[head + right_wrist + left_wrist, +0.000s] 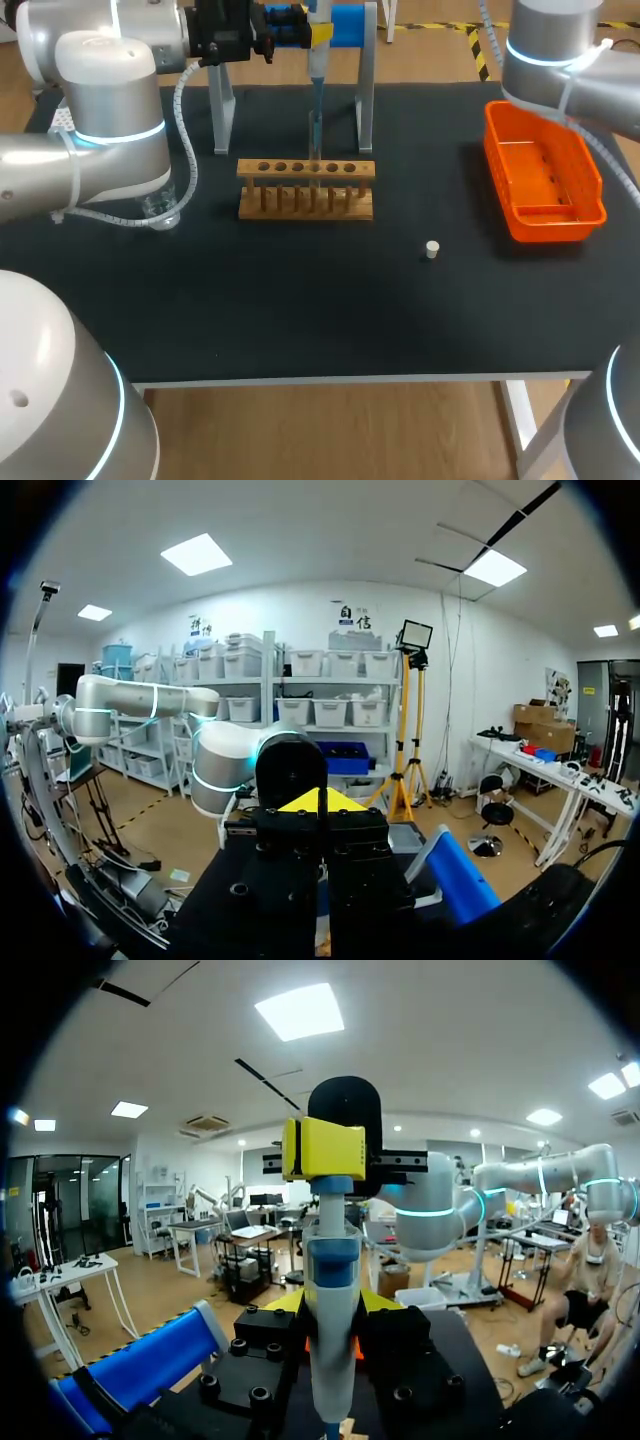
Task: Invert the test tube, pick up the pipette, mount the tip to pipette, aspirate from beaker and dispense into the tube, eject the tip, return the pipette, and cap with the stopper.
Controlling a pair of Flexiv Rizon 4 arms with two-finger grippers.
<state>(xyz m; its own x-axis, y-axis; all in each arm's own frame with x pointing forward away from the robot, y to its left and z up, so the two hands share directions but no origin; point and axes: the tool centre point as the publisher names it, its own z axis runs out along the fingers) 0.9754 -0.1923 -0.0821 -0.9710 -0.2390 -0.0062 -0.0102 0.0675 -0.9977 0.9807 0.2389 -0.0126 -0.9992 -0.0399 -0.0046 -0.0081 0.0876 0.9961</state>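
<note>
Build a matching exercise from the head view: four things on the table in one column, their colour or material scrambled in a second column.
Things:
1. stopper
2. basket
3. tube rack
4. beaker

Colour or material:
A. wooden
B. clear glass
C. white
D. orange

Pairs: 1-C, 2-D, 3-A, 4-B.
</note>
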